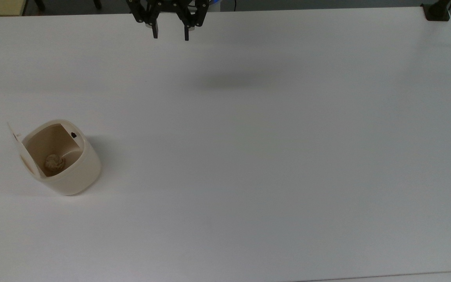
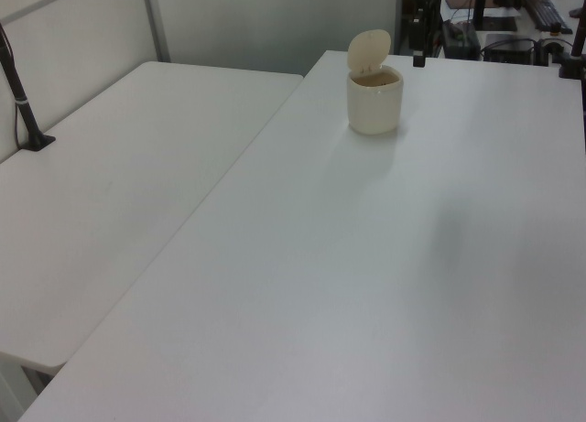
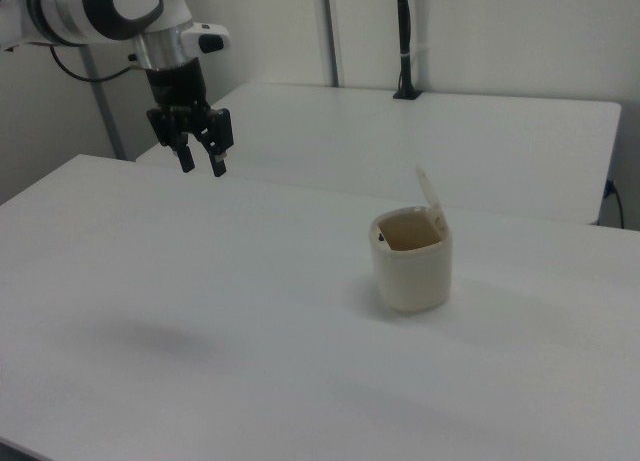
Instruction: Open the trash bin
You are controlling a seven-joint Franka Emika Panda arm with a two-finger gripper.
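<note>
The cream-beige trash bin [image 1: 71, 172] [image 2: 374, 102] [image 3: 412, 266] stands on the white table at the top view's left. Its lid [image 1: 17, 140] [image 2: 368, 49] [image 3: 431, 197] is swung up on its hinge, so the inside shows. A small crumpled brownish lump [image 1: 54, 162] lies at the bottom. A small black button [image 1: 73, 135] sits on the inner rim. My gripper [image 1: 170, 36] [image 3: 202, 165] hangs open and empty high over the table's far edge, well away from the bin, its two black fingers pointing down.
A black clamp post [image 1: 437, 11] is fixed at the table's far corner at the top view's right. A second white table [image 2: 119, 193] adjoins at the left view's left, with a black post [image 2: 23, 102] on it. Desks with equipment stand behind.
</note>
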